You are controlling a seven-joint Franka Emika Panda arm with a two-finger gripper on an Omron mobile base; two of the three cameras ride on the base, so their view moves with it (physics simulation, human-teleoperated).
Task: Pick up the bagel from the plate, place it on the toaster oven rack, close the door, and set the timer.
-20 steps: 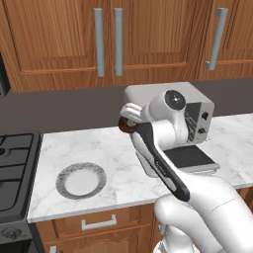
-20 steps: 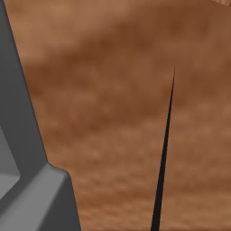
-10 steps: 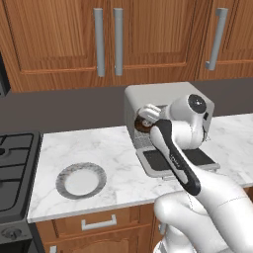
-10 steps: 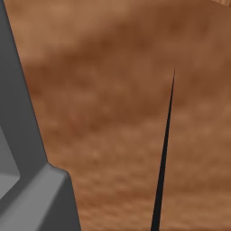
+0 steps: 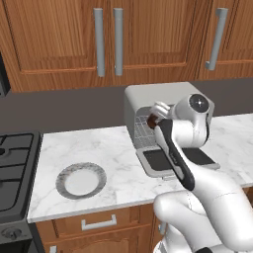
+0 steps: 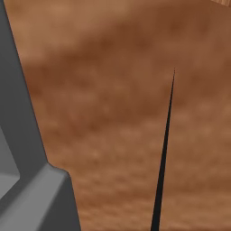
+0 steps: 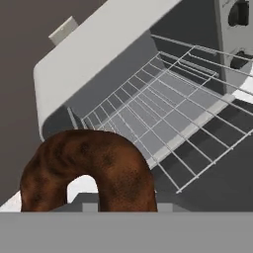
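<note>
You have the bagel [image 5: 152, 120] up off the plate [image 5: 81, 180] and right at the mouth of the toaster oven [image 5: 148, 98], carried at the end of the gripper [image 5: 153, 118]; in the left base view it shows as a small dark brown spot just in front of the oven's open front, above the door [image 5: 174, 159], which lies folded down flat onto the marble tabletop [image 5: 113, 153] in front of the oven. In the hand view the bagel [image 7: 89, 168] sits large at the bottom, its hole and curved brown body close to the camera, and the jaws look pinched on it, with the grey fingers showing across the bottom edge in front of it. Beyond the bagel you see the toaster oven rack [image 7: 163, 113], a silver wire grid running across the oven's inside, tilted in that view because the hand is rolled; the bagel is near the rack's front edge and you cannot tell from these pictures whether it touches the bars. The oven's right panel with its two dark knobs [image 7: 238, 14] shows at the upper right of the hand view. The plate stands bare on the tabletop, well apart from the oven, to the oven's left and nearer the front edge, between the oven and the stove [image 5: 12, 163]. Wooden cabinets [image 5: 64, 39] with grey bar handles hang above the oven. The right base view shows just blurred brown wood [image 6: 113, 113] and a grey edge [image 6: 27, 180], close up.
</note>
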